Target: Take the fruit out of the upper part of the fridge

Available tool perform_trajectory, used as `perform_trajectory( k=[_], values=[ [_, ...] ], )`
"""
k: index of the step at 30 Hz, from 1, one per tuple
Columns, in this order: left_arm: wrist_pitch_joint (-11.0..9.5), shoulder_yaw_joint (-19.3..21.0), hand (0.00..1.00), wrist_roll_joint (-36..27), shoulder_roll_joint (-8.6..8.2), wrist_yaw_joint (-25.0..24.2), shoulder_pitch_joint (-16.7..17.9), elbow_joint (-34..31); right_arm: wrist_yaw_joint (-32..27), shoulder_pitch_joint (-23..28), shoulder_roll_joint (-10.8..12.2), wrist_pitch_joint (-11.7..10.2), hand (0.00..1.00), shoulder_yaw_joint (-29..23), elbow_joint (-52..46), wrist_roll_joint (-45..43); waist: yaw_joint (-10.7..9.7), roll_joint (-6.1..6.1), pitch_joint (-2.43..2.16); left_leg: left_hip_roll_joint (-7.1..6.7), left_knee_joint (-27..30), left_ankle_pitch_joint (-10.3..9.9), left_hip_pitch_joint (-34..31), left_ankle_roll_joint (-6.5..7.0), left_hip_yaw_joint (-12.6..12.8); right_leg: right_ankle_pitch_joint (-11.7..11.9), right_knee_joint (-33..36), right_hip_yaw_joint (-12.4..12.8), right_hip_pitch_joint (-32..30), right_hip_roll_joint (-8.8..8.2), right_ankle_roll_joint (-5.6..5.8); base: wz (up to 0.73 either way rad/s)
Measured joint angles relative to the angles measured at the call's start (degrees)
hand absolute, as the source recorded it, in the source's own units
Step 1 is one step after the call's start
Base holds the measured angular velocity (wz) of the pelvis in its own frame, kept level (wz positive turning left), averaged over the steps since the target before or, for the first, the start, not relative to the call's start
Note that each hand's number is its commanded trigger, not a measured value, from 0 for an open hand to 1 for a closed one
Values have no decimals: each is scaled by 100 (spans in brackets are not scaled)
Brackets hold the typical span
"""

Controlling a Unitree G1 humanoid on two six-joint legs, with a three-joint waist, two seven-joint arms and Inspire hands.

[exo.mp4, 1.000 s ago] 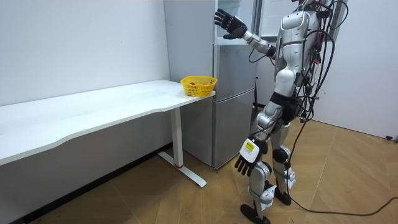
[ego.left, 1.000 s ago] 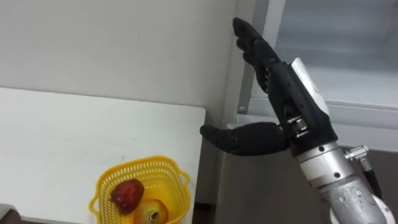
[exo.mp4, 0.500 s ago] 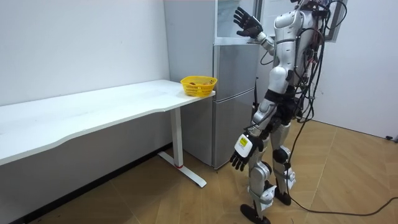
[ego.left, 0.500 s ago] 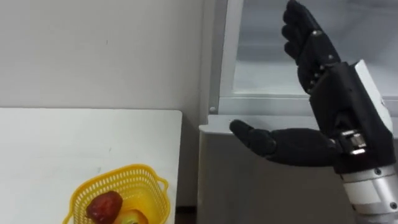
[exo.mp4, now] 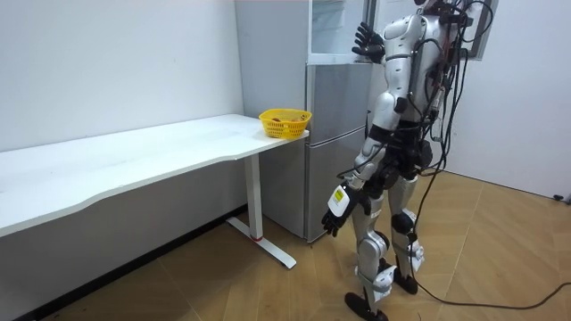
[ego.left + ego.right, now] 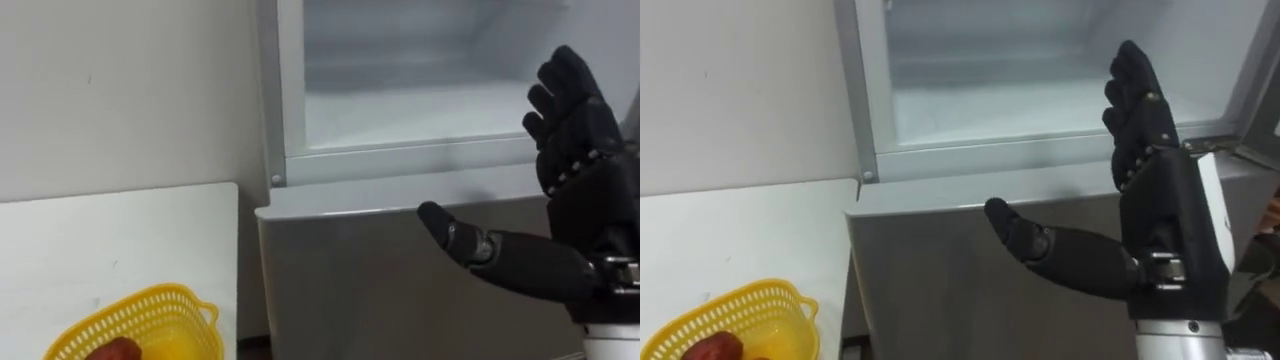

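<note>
The black right hand [image 6: 1155, 190] stood at 3 o'clock, spread, fingers straight toward 12, thumb toward 9, before the grey fridge's open upper compartment [image 6: 990, 90], which faced the robot. The left hand [image 5: 335, 212] hung beside its thigh.

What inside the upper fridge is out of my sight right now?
- Eye views: the fridge compartment has its top cut by the upper edge and its right side hidden behind the open right hand.
- Room view: its inside is too small to read.
- Eye views: the basket and its fruit are cut by the bottom edge.
</note>
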Motion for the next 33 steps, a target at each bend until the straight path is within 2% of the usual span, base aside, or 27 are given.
perform_trajectory(
  k=[3, 10, 14, 21, 23, 25, 27, 33],
  values=[
    [1, -5, 0, 8, -12, 2, 2, -1, -31, 30, -1, -7, 0, -35, -15, 484, -113, 34, 16, 6, -4, -9, -6, 2, 30, 11, -7, 19, -12, 4, 4, -6],
    [-1, -3, 0, 49, -43, 2, 31, -23, -39, 220, 7, -41, 0, -313, -14, 1673, -194, 114, -5, 12, -33, -8, -20, 2, 104, 12, -25, 120, -77, 19, 5, -6],
    [-1, 7, 0, 52, -38, 2, 50, -102, -117, 382, 7, -42, 0, -702, 2, 2133, -206, 109, -7, 10, -26, -8, -20, 2, 104, 11, -35, 123, -82, 18, 7, 0],
    [-63, 9, 0, 16, -33, 133, 100, -142, -335, 639, 5, -42, 0, -966, 313, 2870, -239, 85, -6, 9, -11, -8, -19, 3, 134, 6, -27, 164, -114, 17, 13, -2],
    [-73, 24, 0, 15, -23, 174, 140, -158, -343, 692, 3, -47, 0, -1136, 582, 3492, -285, 34, 5, 9, 0, -8, -18, 3, 134, 6, -30, 149, -96, 15, 14, 2],
    [-77, 44, 0, 15, -19, 212, 198, -176, -404, 746, 3, -46, 0, -1235, 848, 3921, -323, 4, -2, 9, -1, -8, -17, 3, 134, 5, -35, 144, -72, 14, 15, 2],
    [-77, 57, 0, 14, -19, 214, 229, -193, -431, 904, 8, -45, 0, -1344, 998, 4115, -347, 2, -4, 8, -1, -8, -6, 3, 135, 5, -32, 144, -68, 11, 15, 0],
    [-77, 110, 0, 9, -28, 210, 268, -274, -597, 955, 6, -72, 0, -1590, 1474, 4722, -397, 29, -14, 9, -6, -8, -4, 3, 147, 3, -26, 150, -72, 14, 17, 0]
  ],
)
